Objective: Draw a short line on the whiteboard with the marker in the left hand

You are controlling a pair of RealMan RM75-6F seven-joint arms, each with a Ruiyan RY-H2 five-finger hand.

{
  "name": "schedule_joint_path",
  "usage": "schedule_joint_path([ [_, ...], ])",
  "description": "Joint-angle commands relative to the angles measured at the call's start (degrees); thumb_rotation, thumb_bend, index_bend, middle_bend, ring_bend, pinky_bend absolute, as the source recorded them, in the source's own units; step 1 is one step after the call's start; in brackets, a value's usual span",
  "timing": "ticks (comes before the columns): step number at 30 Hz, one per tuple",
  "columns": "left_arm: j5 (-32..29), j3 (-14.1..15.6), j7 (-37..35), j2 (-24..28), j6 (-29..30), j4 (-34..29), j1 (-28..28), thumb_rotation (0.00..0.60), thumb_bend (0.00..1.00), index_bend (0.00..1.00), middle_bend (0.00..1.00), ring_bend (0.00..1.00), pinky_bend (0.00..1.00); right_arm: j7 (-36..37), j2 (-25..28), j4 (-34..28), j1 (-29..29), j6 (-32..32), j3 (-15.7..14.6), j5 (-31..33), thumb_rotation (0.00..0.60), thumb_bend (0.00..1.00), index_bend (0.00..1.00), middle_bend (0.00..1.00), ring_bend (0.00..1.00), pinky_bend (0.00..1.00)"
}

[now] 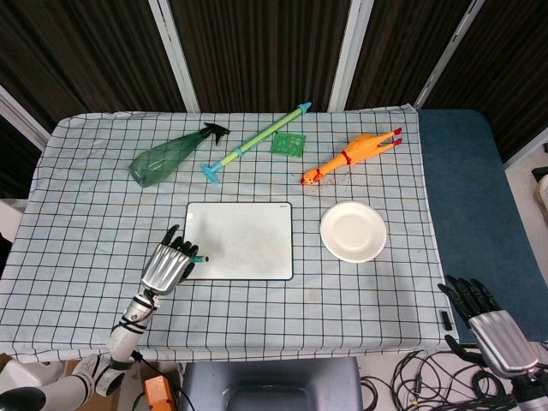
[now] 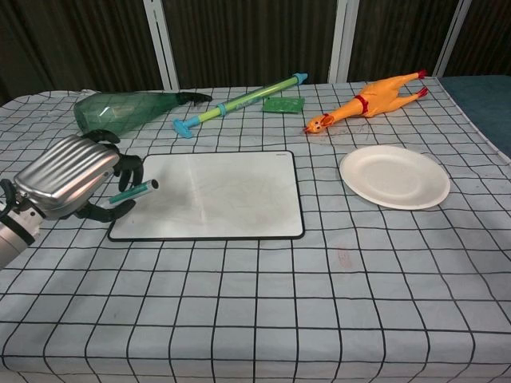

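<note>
The left hand (image 2: 68,177) holds the marker (image 2: 132,191) with its fingers curled around it, and the tip points over the left edge of the whiteboard (image 2: 215,194), which lies flat in the middle of the table (image 2: 263,303). I judge the approach is almost done: the next move is to carry the marker further right, still held above the board. The right hand (image 1: 490,321) hangs off the table, fingers apart, holding nothing.
</note>
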Motion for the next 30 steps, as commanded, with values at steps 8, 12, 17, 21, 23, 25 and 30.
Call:
schedule_joint_path([
  [8, 2.6, -1.4, -2.0, -3.1, 0.2, -6.9, -3.2, 0.600, 0.51, 0.77, 0.79, 0.47, 0.23, 2.4, 0.9, 0.8, 0.3, 0.5, -0.3, -0.7, 0.600, 0.27, 0.00, 0.00, 0.00, 0.05],
  [12, 2.6, -2.2, -1.6, -4.8, -1.1, -6.3, -4.6, 0.600, 0.51, 0.77, 0.79, 0.47, 0.23, 4.9, 1.6, 1.0, 0.3, 1.3, -0.6, -1.5, 0.600, 0.27, 0.00, 0.00, 0.00, 0.05],
  [17, 1.3, -3.7, -1.9, -7.1, -3.4, -3.7, -6.1, 0.600, 0.51, 0.77, 0.79, 0.47, 0.22, 7.3, 1.8, 1.9, 0.1, 2.8, -0.5, -1.8, 0.600, 0.27, 0.00, 0.00, 0.00, 0.05],
  [21, 0.3, -4.4, -3.3, -8.7, -4.8, -1.6, -6.8, 0.600, 0.51, 0.77, 0.80, 0.48, 0.22, 8.0, 1.7, 2.0, -0.1, 3.2, 0.1, -0.7, 0.600, 0.27, 0.00, 0.00, 0.00, 0.05],
  [23, 0.2, -4.5, -3.4, -9.2, -4.8, -1.0, -7.0, 0.600, 0.51, 0.77, 0.80, 0.48, 0.22, 8.5, 1.8, 2.1, -0.1, 3.4, 0.1, -0.6, 0.600, 0.27, 0.00, 0.00, 0.00, 0.05],
  [25, 0.4, -4.5, -3.5, -9.6, -4.6, -0.6, -7.2, 0.600, 0.51, 0.77, 0.80, 0.48, 0.22, 8.8, 1.8, 2.2, -0.1, 3.4, 0.1, -0.6, 0.600, 0.27, 0.00, 0.00, 0.00, 0.05],
  [30, 0.7, -4.5, -3.1, -10.3, -4.2, 0.0, -7.6, 0.600, 0.51, 0.77, 0.80, 0.48, 0.22, 9.1, 1.9, 2.2, -0.2, 3.5, 0.1, -0.7, 0.600, 0.27, 0.00, 0.00, 0.00, 0.05],
])
